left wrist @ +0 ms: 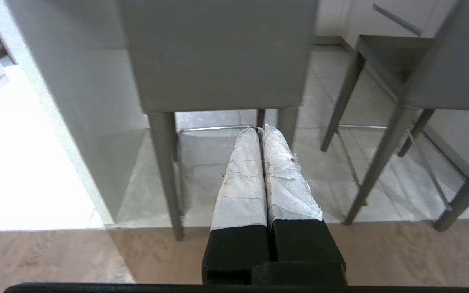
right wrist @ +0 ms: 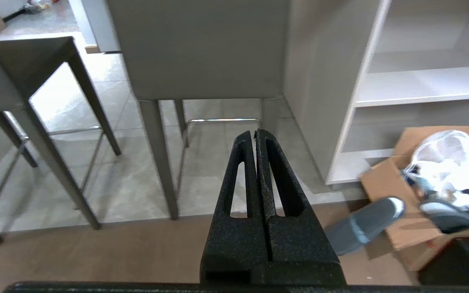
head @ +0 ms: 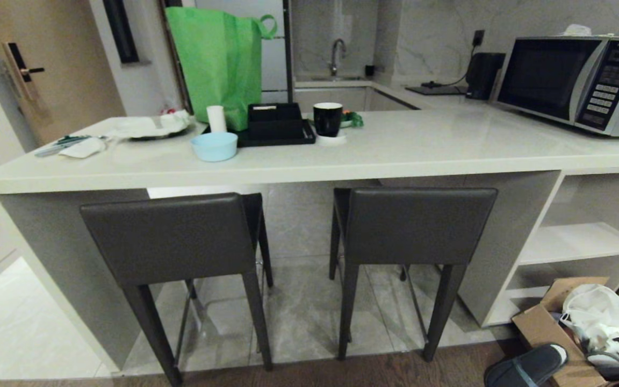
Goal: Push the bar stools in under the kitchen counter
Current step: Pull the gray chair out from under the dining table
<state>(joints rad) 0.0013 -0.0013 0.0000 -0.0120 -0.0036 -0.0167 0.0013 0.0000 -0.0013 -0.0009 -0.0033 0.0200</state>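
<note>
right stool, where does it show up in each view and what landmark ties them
Head view: right stool, centre-right, beside the shelves.
Left wrist view: at the right edge.
Right wrist view: straight ahead of the shut right gripper, top centre.
Shared landmark: the left stool.

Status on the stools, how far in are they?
Done: nothing clearly; both seats reach partly under the counter, but the left stool and right stool have backrests and rear legs out in front of its edge. In hand: nothing; left gripper and right gripper are shut, off the stools. Left: push both in.
</note>
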